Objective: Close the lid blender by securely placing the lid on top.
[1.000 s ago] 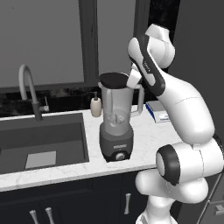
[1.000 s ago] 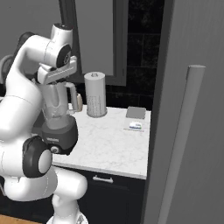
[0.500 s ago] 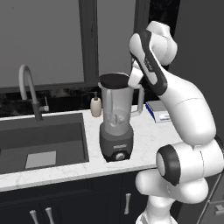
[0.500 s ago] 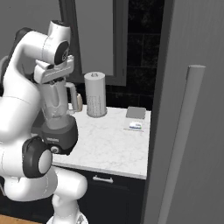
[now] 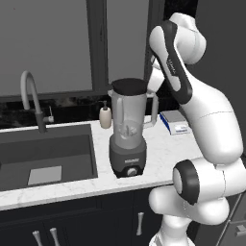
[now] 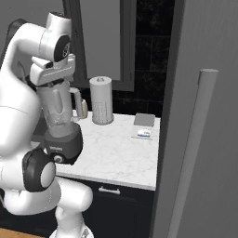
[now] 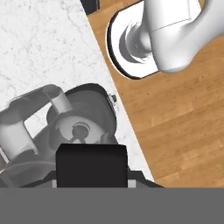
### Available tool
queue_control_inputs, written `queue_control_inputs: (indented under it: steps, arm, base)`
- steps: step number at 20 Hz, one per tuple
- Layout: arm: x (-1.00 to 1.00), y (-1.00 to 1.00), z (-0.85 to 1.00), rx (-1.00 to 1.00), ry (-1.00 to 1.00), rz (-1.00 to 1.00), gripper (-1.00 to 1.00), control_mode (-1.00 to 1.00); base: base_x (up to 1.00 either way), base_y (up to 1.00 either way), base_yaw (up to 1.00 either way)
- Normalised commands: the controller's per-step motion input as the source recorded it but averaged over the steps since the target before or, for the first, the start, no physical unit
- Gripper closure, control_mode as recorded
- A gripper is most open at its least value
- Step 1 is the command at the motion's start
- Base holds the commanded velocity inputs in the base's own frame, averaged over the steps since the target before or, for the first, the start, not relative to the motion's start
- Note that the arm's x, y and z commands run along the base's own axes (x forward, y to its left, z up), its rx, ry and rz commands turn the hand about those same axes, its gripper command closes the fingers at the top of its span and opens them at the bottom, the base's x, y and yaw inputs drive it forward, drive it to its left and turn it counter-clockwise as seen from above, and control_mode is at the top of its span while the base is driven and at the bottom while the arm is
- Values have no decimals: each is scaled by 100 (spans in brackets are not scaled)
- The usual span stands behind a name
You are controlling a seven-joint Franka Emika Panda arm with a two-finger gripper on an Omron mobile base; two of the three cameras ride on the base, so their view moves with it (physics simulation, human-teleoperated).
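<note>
The blender (image 5: 127, 129) stands on the marble counter right of the sink, a clear grey jar on a dark base with a knob. The flat black lid (image 5: 129, 86) lies level at the jar's rim. My gripper (image 5: 153, 80) reaches in from the right at rim height and is shut on the lid. In the hand view the lid (image 7: 92, 164) is a black block covering my fingertips. Below it I look down into the blender (image 7: 83, 118), with its blades and side handle. From the right base view my gripper (image 6: 52, 82) hangs over the blender (image 6: 58, 116).
A beige soap bottle (image 5: 105, 116) stands behind the jar, with the sink (image 5: 48, 153) and faucet (image 5: 33, 96) to the left. A blue-and-white box (image 5: 175, 122) and a paper towel roll (image 6: 101, 100) are to the right. A tall grey panel (image 6: 200, 116) bounds the counter's right end.
The arm's upper joints have swung slightly to the right. The hand has moved slightly up and to the right with the lid.
</note>
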Motion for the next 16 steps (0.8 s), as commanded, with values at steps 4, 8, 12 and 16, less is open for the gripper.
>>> queue_control_inputs:
  steps: [4,8,12,16]
  arm:
    - [-15,0,-6,0,0,-2,100,-100]
    - [1,0,-14,0,0,-4,100,-100]
    - [6,0,-11,0,0,-9,100,-100]
    - [12,0,-10,-1,0,-10,100,-100]
  base:
    - [0,0,0]
    - [0,0,0]
    - [0,0,0]
    - [0,0,0]
